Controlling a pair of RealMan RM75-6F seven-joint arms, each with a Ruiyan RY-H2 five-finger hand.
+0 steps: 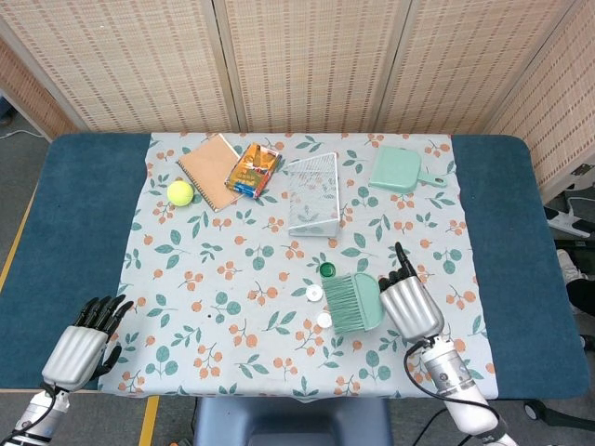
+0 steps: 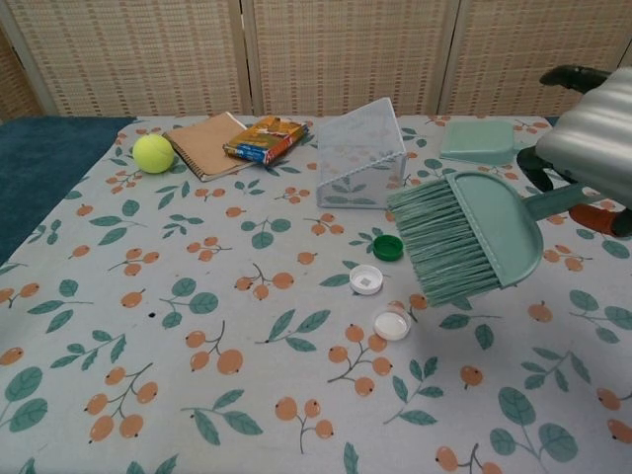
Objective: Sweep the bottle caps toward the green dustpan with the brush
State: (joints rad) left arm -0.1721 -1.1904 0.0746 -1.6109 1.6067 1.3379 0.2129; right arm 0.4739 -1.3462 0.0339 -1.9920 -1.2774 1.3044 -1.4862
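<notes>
My right hand (image 1: 409, 305) (image 2: 592, 138) grips the handle of a green brush (image 1: 353, 302) (image 2: 464, 235) and holds it above the cloth, bristles pointing left over the caps. A green cap (image 1: 327, 270) (image 2: 388, 247) and two white caps (image 1: 314, 293) (image 2: 366, 278) (image 1: 323, 321) (image 2: 392, 325) lie on the floral cloth just left of the bristles. The green dustpan (image 1: 398, 171) (image 2: 479, 141) lies flat at the far right of the cloth. My left hand (image 1: 82, 344) hangs near the table's front left corner, its fingers apart with nothing in them.
A wire mesh basket (image 1: 313, 193) (image 2: 360, 153) lies on its side behind the caps. A notebook (image 1: 210, 171) (image 2: 204, 143), a snack packet (image 1: 253, 168) (image 2: 265, 137) and a tennis ball (image 1: 180, 192) (image 2: 153, 152) sit at the far left.
</notes>
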